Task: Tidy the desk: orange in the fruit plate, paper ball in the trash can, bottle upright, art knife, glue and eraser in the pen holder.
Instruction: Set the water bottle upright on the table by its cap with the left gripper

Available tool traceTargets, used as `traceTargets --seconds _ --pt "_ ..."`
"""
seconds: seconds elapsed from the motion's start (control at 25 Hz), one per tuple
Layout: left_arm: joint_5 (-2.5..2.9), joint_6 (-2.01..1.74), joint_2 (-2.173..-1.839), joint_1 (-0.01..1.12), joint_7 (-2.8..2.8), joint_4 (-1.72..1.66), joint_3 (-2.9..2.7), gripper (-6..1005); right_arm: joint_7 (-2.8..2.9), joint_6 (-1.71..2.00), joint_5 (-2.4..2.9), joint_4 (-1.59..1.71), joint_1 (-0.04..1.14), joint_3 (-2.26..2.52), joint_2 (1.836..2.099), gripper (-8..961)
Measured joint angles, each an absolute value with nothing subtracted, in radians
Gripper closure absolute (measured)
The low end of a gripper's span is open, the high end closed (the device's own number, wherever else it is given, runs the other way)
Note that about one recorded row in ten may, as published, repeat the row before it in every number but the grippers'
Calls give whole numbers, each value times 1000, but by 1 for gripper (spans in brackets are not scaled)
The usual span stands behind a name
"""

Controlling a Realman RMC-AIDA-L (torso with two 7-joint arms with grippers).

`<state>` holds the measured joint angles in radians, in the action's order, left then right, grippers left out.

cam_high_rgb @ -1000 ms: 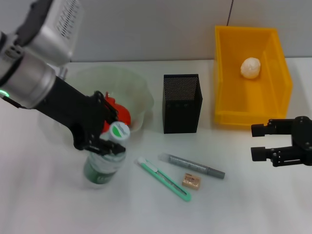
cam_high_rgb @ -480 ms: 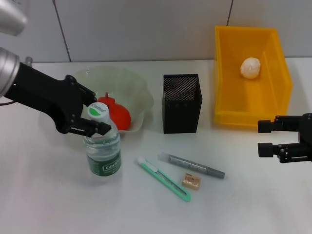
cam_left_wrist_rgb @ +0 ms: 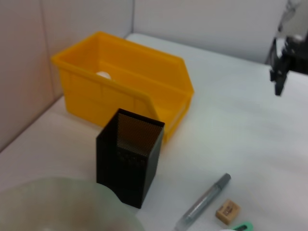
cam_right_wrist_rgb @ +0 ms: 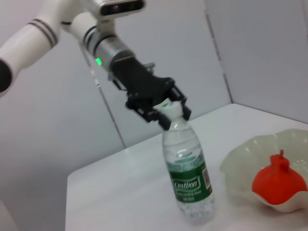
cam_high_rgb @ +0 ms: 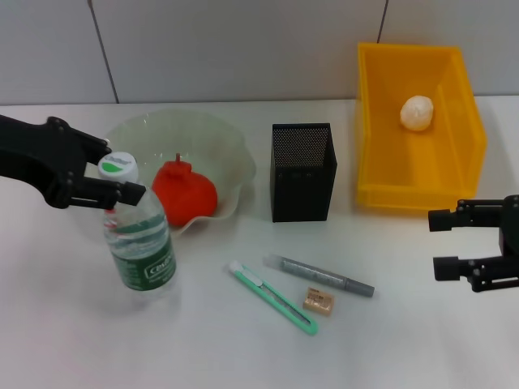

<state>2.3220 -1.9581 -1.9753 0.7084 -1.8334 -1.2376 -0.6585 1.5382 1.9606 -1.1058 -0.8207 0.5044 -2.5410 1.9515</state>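
The left gripper pinches the bottle at its cap (bottle upright beside the fruit plate). The right gripper hangs spread near the trash can.

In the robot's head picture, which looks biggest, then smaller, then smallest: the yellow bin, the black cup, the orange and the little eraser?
1. trash can
2. pen holder
3. orange, not far behind the holder
4. eraser, by far the smallest

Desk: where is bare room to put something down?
Bare: desk in front of the bottle; the strip between glue and right gripper. Crowded: knife, glue and eraser lie close together before the pen holder.
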Motion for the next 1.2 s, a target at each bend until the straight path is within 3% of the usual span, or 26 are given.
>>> traceTargets --seconds 0.4,0.6,1.2 --pt "2290 -1938 -1956 664 -1880 -1272 -601 551 1455 1952 -1042 -859 509 -2533 1955 165" --pt "2295 -1924 -1954 654 -1884 -1276 -591 551 1433 1930 -1040 -882 504 -2533 1968 165" --pt "2291 -1822 -1957 574 -1860 -1276 -578 551 1426 1912 -1038 -877 513 -2492 1974 165"
